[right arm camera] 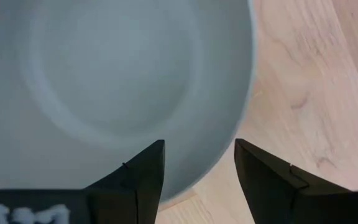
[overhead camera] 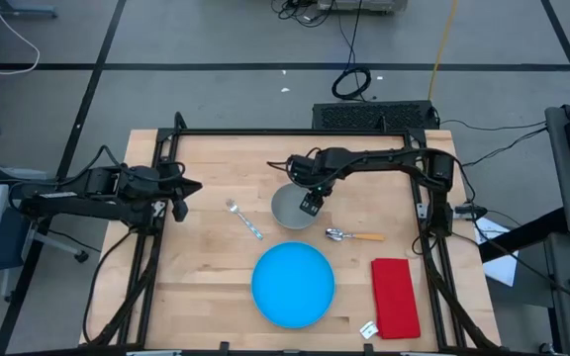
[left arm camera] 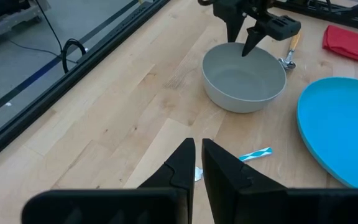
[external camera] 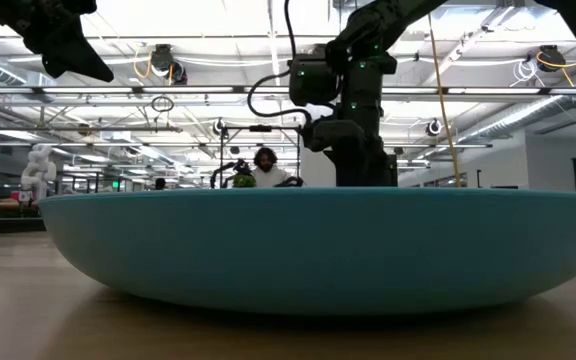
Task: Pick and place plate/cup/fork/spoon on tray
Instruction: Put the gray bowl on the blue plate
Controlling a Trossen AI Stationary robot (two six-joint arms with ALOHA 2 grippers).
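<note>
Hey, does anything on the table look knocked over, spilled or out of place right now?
Nothing stands out. The cup sits upright and empty under the open right gripper; the plate lies flat, with the fork and spoon lying flat nearby. No tray is visible, though.

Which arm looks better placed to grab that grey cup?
The right. Its gripper hangs open over the cup rim, fingers straddling it. The left gripper waits shut near the table's left edge.
</note>
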